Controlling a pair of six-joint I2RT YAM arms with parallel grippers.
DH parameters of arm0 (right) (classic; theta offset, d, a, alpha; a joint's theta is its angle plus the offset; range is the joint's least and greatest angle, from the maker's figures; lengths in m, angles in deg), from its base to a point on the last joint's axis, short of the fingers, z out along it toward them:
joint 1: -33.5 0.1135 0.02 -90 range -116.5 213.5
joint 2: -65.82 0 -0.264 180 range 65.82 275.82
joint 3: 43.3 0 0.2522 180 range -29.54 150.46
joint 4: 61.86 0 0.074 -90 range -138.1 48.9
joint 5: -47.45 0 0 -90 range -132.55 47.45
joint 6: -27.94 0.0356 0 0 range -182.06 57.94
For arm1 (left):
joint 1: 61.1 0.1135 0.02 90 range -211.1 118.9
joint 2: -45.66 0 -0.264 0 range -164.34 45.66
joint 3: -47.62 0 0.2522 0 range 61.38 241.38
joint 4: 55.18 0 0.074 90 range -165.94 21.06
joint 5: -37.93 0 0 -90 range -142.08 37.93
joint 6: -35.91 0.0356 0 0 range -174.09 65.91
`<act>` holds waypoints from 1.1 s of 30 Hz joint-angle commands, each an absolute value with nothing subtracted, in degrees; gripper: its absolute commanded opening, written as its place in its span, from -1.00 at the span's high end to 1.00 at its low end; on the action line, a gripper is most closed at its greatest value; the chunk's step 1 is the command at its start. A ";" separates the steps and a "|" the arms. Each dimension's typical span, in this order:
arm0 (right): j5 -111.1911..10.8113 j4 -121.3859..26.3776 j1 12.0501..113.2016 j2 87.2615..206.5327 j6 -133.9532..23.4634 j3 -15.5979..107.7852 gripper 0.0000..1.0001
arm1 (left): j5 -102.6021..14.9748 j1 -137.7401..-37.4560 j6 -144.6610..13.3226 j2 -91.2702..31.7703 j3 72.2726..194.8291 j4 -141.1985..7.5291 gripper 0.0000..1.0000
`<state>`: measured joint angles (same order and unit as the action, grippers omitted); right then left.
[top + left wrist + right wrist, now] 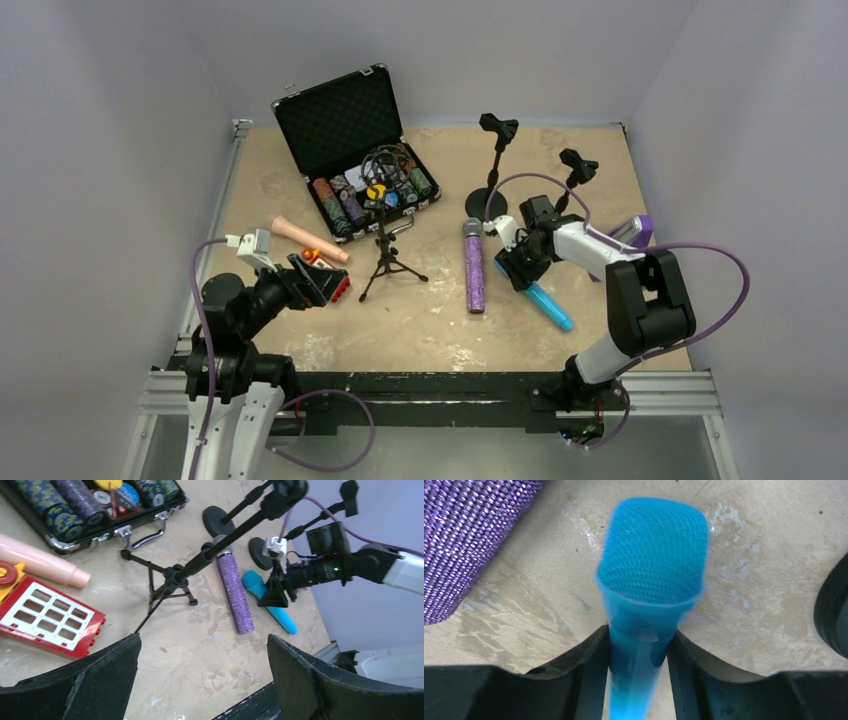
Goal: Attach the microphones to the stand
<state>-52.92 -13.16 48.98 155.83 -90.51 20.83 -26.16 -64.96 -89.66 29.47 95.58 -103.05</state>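
Right, left to right in the top view. Left fingers (318, 282) are spread wide with nothing in them, hovering over the red block (338, 288) at the desk's (430, 325) left edge. The peach-pink microphone (310, 240) lies flat just behind them, beside the block, with its thick end pointing far-left.

The open black case (345, 130) of poker chips sits far-left of centre, lid up. The small tripod stand (387, 255) is upright just in front of the case, clip empty.

The purple microphone (474, 270) lies flat near centre, silver head pointing away from the arms, not on any stand. Behind it is a round-base stand (488, 200), upright, with its clip empty. A second stand (574, 168) is further right, its base hidden behind the right arm.

The right fingers (520, 268) are down on the blue microphone (550, 305). The wrist view shows them closed against both sides of the handle, just below the mesh head. The blue mic lies just right of the purple one, apart from it, with its tail angled near-right on the desk. I can't tell whether the head end is off the surface.
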 commanded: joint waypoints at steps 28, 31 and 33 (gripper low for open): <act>-100.55 -1.73 47.29 134.75 -69.34 66.77 1.00 | -22.81 -96.62 -95.92 3.06 133.69 -84.22 -0.99; -104.72 -5.39 46.32 134.95 -64.50 65.62 1.00 | -32.38 -108.78 -90.14 -5.28 138.49 -87.92 -0.99; -107.31 -8.43 45.40 134.26 -60.50 63.82 1.00 | -35.28 -112.25 -89.31 -10.05 139.95 -86.98 -0.95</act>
<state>-99.21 -2.15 46.93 134.11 -71.40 65.31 -23.41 -105.79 -96.50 -2.27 136.51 -83.77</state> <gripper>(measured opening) 0.401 0.992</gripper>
